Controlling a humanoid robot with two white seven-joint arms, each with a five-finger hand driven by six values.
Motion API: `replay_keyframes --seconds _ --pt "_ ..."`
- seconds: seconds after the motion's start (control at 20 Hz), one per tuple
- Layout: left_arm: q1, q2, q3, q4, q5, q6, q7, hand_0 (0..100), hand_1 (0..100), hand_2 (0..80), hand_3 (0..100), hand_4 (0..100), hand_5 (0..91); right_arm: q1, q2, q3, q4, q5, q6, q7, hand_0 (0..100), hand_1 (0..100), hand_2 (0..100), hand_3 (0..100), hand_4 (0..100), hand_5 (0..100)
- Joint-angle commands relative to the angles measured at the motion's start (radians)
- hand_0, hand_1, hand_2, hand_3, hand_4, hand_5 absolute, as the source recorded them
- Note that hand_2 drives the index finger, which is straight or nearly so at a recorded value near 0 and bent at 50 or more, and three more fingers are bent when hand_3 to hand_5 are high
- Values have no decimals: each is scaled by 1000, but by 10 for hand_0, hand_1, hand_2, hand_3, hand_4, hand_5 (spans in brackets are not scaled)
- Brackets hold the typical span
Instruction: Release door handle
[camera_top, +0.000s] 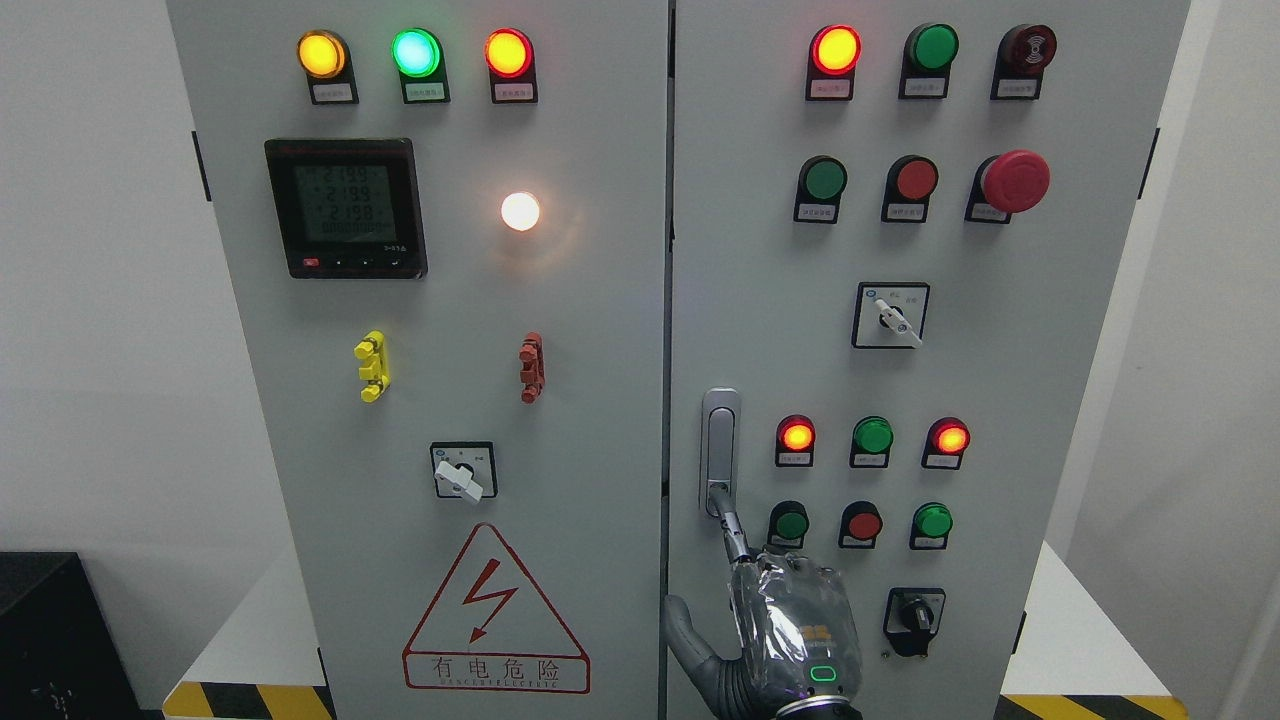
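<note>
the door handle is a narrow upright metal lever set in a silvery plate near the left edge of the right-hand cabinet door, just beside the seam between the two doors and left of a row of red and green lamps. one hand reaches up from the bottom edge; its arm enters nearly centred, slightly right of the middle, and it is my right hand. one finger is stretched straight up with its tip touching the handle's lower end, the thumb juts out to the left, and the other fingers look folded back against the palm; nothing is wrapped around the lever. the handle looks stiff, smooth and slippery, firmly hinged to the door rather than fragile, and its lower end is the natural place to hook or press. letting go here probably needs only drawing that fingertip straight back, clear of the nearby buttons.
</note>
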Motion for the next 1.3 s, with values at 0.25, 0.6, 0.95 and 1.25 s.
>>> replay_keyframes --seconds 0.25,0.6,0.95,1.25 --pt "0 1 0 0 0 1 0 0 0 43 105 4 0 10 -2 0 14 1 2 6 404 259 0 767 706 718" --pt "0 -1 0 0 0 -1 0 0 0 44 106 4 0 10 0 -1 14 1 3 9 403 258 0 766 707 718" --pt "0 1 0 0 0 -1 0 0 0 44 106 5 0 11 0 -4 14 1 3 9 401 258 0 766 707 717" --pt "0 1 0 0 0 -1 0 0 0 44 106 4 0 11 0 -4 14 1 3 9 400 257 0 766 707 717"
